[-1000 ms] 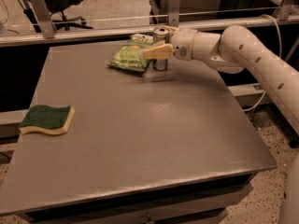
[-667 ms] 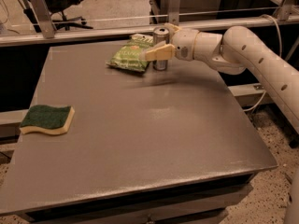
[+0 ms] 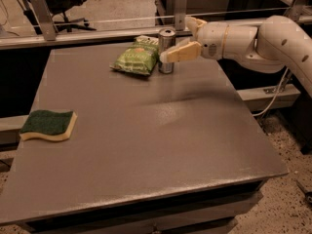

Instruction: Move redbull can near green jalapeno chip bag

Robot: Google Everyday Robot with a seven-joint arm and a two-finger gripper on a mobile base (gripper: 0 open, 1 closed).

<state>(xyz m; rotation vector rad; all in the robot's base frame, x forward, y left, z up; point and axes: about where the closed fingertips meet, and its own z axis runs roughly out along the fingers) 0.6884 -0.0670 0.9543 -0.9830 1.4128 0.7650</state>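
The redbull can (image 3: 166, 47) stands upright on the grey table (image 3: 146, 130) at the far edge, right beside the green jalapeno chip bag (image 3: 136, 58), which lies flat to its left. My gripper (image 3: 175, 39) reaches in from the right at the can's height and is open. Its near finger (image 3: 181, 52) crosses in front of the can's right side. Its far finger (image 3: 194, 23) stands apart behind and to the right of the can. The can rests on the table, not lifted.
A green-and-yellow sponge (image 3: 48, 125) lies near the table's left edge. A metal rail (image 3: 97, 35) runs along behind the table. My white arm (image 3: 273, 43) stretches over the table's back right corner.
The can and bag have stayed in place. My gripper has shifted slightly to the right, and its far finger stands further from the can.
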